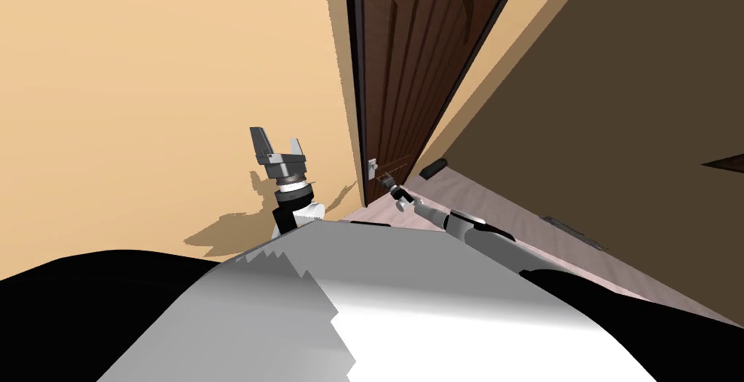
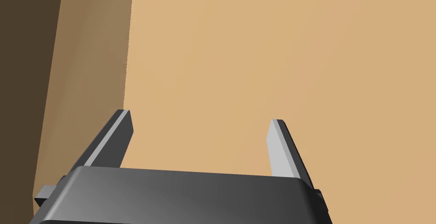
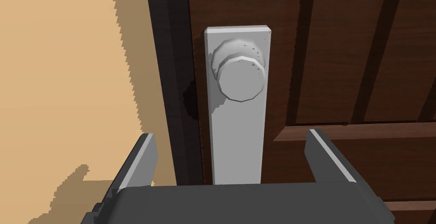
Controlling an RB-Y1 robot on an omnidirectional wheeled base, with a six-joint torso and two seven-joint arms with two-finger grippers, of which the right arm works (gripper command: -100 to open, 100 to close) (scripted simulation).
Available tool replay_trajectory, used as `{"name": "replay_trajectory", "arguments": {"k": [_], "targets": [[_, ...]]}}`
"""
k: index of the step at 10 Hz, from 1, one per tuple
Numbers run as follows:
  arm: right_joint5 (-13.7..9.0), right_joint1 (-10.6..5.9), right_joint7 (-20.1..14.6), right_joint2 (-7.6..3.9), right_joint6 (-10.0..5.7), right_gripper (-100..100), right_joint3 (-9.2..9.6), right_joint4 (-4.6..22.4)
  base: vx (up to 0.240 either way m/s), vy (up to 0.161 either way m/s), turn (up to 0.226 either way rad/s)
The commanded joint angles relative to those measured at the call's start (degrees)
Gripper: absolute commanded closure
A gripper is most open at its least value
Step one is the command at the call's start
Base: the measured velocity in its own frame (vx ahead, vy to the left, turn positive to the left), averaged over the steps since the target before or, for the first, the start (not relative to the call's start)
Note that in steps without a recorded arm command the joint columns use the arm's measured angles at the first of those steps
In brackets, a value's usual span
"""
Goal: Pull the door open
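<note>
A dark brown panelled door (image 1: 414, 65) stands in its dark frame between tan walls. On its edge side is a grey plate with a round grey knob (image 3: 239, 77), seen small in the head view as the knob (image 1: 372, 165). My right gripper (image 3: 232, 142) is open, a short way off the door, with the knob just beyond and above its fingertips and the plate between its fingers. In the head view the right gripper (image 1: 386, 179) reaches out close to the knob. My left gripper (image 1: 278, 140) is raised before the tan wall, open with nothing held, and shows as left gripper (image 2: 200, 121).
A tan wall (image 1: 145, 72) runs left of the door and a darker brown wall (image 1: 617, 109) to its right. A small dark block (image 1: 434, 168) lies at the right wall's foot on the pinkish floor (image 1: 494, 203).
</note>
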Motion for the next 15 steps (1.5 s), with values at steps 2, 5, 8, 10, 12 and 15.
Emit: {"name": "replay_trajectory", "arguments": {"k": [2, 5, 8, 10, 12, 15], "targets": [[-0.67, -0.09, -3.37, -2.89, -2.67, -100, 0.68, 2.32, 0.065, 0.155, 0.157], [-1.53, -0.06, -7.45, -6.61, -6.06, -100, 1.54, 5.24, 0.074, 0.147, 0.196], [-2.09, -0.05, -10.13, -9.06, -8.29, -100, 2.11, 7.16, 0.083, 0.119, 0.142], [-2.43, -0.04, -11.71, -10.5, -9.6, -100, 2.44, 8.29, 0.095, 0.072, 0.114], [-1.8, -0.16, -11.9, -9.4, -9.94, 100, 2.86, 9.59, 0.019, 0.015, -0.001], [-1.8, -0.16, -11.9, -9.4, -9.94, 100, 2.86, 9.59, -0.01, -0.012, 0.004]]}}
